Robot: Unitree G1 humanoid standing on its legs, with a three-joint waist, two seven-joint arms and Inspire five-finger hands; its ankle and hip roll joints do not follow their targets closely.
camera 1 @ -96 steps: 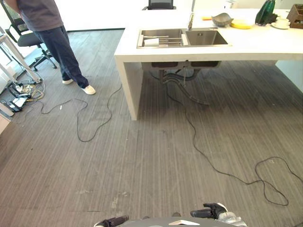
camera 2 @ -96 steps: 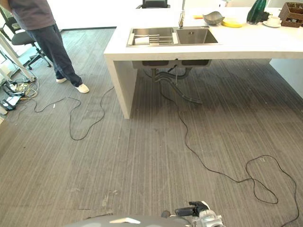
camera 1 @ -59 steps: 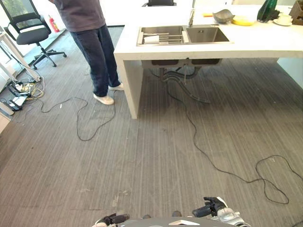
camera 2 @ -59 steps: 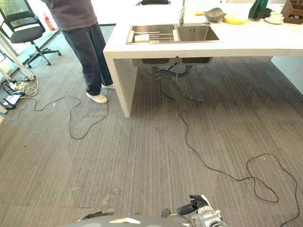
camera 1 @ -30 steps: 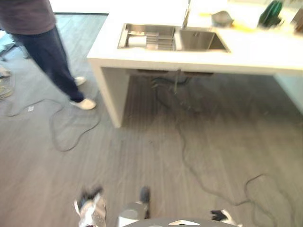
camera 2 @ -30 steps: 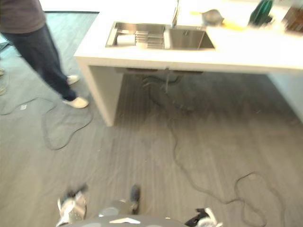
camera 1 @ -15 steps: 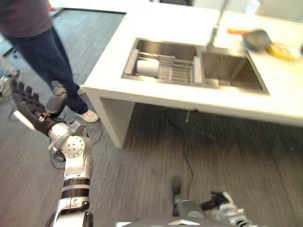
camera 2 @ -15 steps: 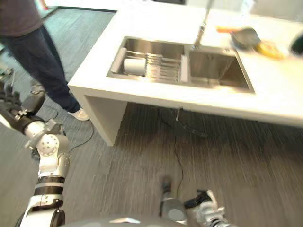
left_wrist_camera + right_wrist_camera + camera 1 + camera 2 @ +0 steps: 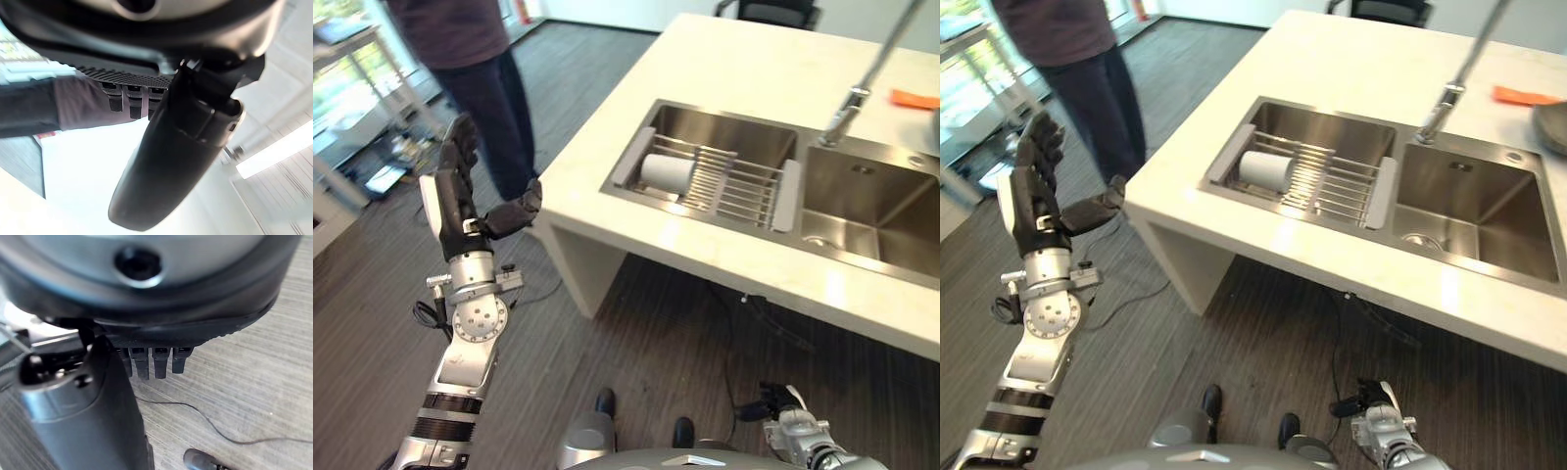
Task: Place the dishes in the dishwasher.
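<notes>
At left of the frame the left hand (image 9: 460, 201) is raised with fingers spread, holding nothing, well apart from the cup (image 9: 666, 173) on the sink rack (image 9: 729, 184), and could strike the nearby person (image 9: 475, 59); right hand (image 9: 781, 411) low, state unclear.

One cup (image 9: 666, 173), one rack (image 9: 729, 183), two sink basins (image 9: 881, 211), one faucet (image 9: 871, 73), one person (image 9: 475, 59).
</notes>
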